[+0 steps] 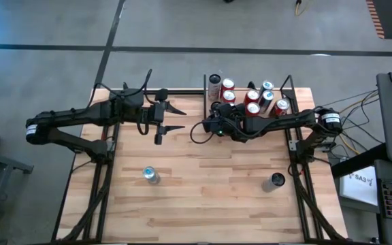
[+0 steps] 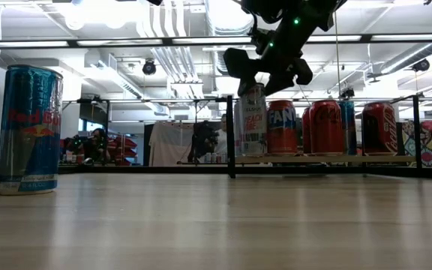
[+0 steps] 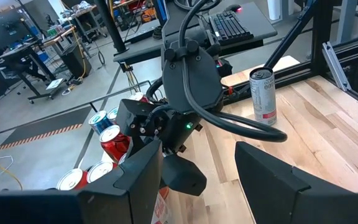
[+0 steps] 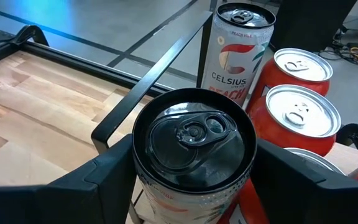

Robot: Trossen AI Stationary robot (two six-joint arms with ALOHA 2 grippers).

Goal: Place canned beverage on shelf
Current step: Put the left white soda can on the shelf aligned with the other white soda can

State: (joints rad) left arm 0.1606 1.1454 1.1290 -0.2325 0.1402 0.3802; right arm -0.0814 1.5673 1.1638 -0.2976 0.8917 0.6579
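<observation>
Canned beverage: a black-topped can [image 4: 194, 140] sits between the two dark fingers of the right end effector [image 4: 194, 180], which close on its sides just below the rim.

High view: we see the right arm reaching across to the left front corner of the shelf [image 1: 298, 88], its end effector [image 1: 218, 126] at the shelf's edge, the held can hidden under it. A cluster of red and silver cans [image 1: 254, 99] stands on the shelf. The left end effector [image 1: 172, 118] hovers over the worktop [image 1: 209, 184] near its far edge, fingers apart and holding nothing. A blue can [image 1: 151, 175] and a dark can [image 1: 276, 181] stand well apart on the near half of the worktop.

Low view: the blue can [image 2: 28, 129] stands upright on the worktop at left. The right end effector [image 2: 265, 71] hangs above the row of cans on the shelf [image 2: 321, 159].

Left wrist view: the left fingers [image 3: 135, 180] are spread, empty; a silver can [image 3: 263, 94] stands on the worktop beyond the right arm.

Right wrist view: a white peach can [image 4: 238, 50] and red cans [image 4: 297, 106] stand just beside the held can, inside the black rail [image 4: 160, 74].
</observation>
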